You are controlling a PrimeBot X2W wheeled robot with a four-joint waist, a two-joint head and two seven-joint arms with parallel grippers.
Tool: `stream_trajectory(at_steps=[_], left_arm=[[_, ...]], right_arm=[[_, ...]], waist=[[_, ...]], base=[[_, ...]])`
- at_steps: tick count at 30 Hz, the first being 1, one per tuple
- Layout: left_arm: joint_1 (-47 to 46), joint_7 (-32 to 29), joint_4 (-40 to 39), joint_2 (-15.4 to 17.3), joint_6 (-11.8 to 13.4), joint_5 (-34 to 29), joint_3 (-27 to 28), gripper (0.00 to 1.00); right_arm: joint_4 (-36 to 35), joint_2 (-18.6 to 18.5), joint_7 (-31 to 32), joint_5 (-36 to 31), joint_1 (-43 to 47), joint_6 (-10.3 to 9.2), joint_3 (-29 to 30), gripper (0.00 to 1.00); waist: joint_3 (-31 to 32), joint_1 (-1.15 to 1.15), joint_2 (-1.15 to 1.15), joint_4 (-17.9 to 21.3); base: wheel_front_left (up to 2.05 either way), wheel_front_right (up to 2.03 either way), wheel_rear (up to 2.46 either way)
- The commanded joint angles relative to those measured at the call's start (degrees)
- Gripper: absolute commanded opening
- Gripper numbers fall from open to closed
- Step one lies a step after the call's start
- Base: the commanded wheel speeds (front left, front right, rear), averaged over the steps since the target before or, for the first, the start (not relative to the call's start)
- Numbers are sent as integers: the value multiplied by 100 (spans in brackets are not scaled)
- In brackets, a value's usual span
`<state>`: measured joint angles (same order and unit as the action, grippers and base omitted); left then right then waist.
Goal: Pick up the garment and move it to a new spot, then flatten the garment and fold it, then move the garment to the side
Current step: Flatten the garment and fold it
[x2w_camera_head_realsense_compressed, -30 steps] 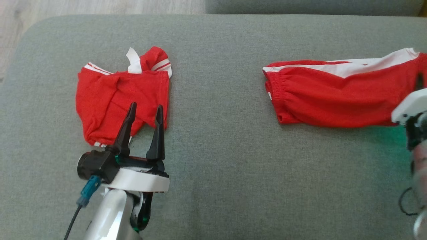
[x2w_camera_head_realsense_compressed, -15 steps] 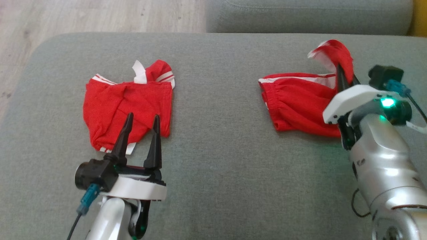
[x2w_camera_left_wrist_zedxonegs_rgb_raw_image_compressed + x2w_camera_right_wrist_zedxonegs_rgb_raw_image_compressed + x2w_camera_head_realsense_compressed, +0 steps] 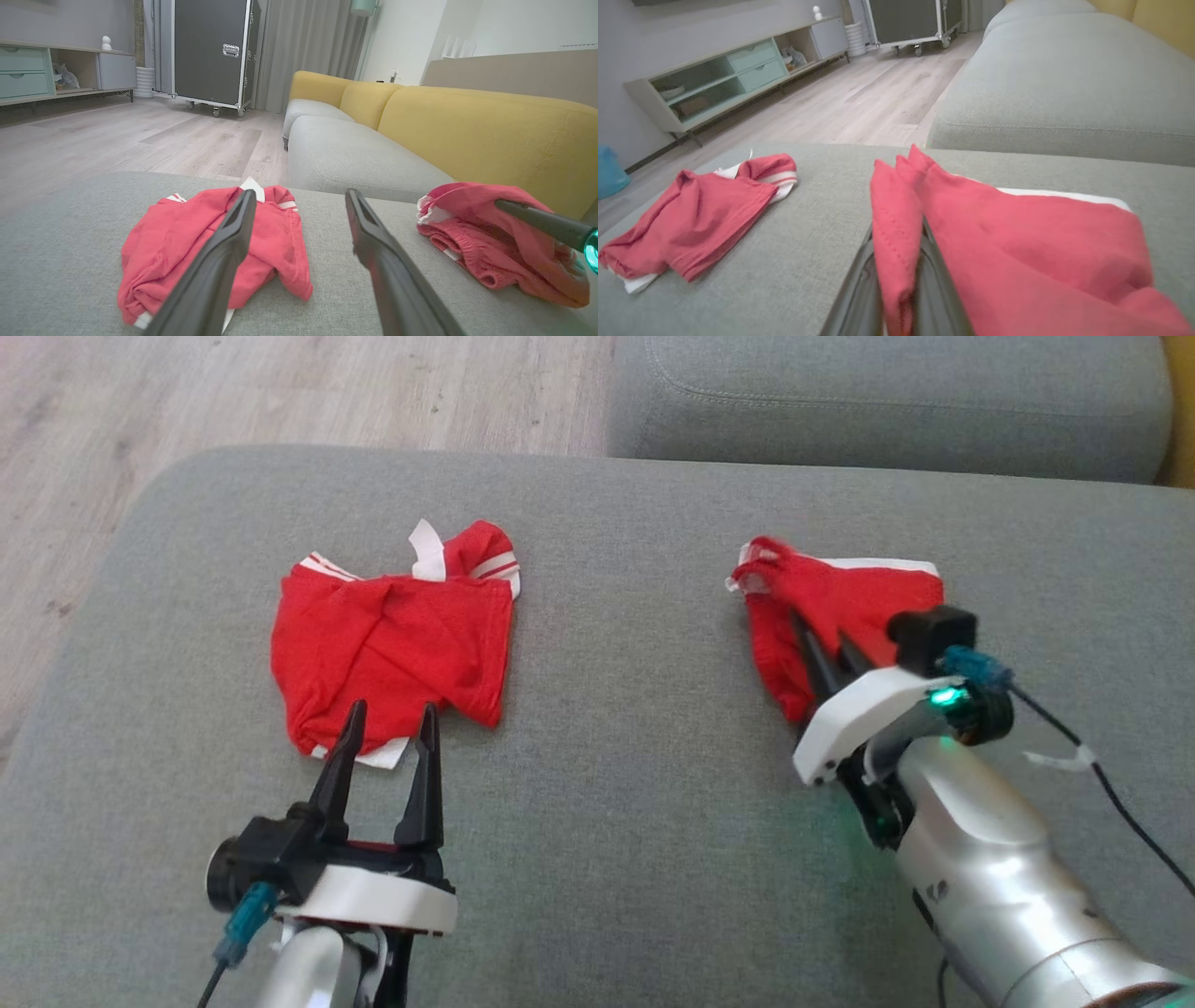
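While the left gripper's [image 3: 392,709] jaws stay open, the right gripper's [image 3: 826,644] have folded the pinched garment [image 3: 873,593] leftward.

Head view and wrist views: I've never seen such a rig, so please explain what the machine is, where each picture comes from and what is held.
It is a two-armed robot at a grey sofa cushion. The head view looks down from its head; each wrist view looks along one arm's dark fingers. On the cushion lie a crumpled red shirt, before the left arm, whose jaws stand open and empty, and red shorts, pinched in the shut jaws of the right arm.
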<state>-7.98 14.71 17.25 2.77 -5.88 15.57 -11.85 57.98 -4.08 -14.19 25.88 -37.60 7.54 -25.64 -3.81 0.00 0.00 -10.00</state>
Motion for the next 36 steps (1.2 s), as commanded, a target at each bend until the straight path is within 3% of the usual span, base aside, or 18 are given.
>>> stream_trajectory(at_steps=[1, 5, 6, 12, 17, 22, 28, 33, 36], left_arm=[[-125, 29, -156, 66, 19, 14, 199, 100], [-110, 29, -145, 65, 36, 28, 190, 100], [-108, 29, -142, 64, 41, 35, 188, 100], [-61, 29, -195, 67, 77, 96, 240, 100], [-61, 29, -378, 69, 85, 115, 353, 100], [-20, 29, -723, 60, 104, 104, 546, 100], [-8, 29, -928, 50, 100, 35, 655, 100], [102, 29, -1004, 36, 67, 13, 662, 100], [182, 29, -954, 29, 116, 6, 726, 100]], right_arm=[[-99, -5, 14, 85, -139, -5, -292, 0], [150, -81, 163, 153, -159, -5, -658, 0], [254, -103, 212, 143, -173, -5, -765, 100], [259, 4, 244, 401, -153, -5, -1410, 100], [-220, 12, -2, 785, -110, -5, -1319, 100], [-957, -236, -76, 841, -109, -5, -528, 100], [-1930, -508, -79, -173, 325, -5, 671, 100], [-2719, -220, -80, -1380, 1061, -5, 1844, 100], [-3133, 11, -80, -1814, 1562, -5, 2256, 100]], waist=[[12, 0, 0, -14], [16, 0, 0, -14], [17, 0, 0, -7], [54, 0, 0, 249], [146, 0, 0, 580], [225, 0, 0, 952], [238, 0, 0, 1254], [216, 0, 0, 1360], [189, 0, 0, 1374]], base=[[0, 0, 0], [0, 0, 0], [0, 0, 0], [0, 0, 0], [0, 0, 0], [0, 0, 0], [0, 0, 0], [0, 0, 0], [0, 0, 0]])
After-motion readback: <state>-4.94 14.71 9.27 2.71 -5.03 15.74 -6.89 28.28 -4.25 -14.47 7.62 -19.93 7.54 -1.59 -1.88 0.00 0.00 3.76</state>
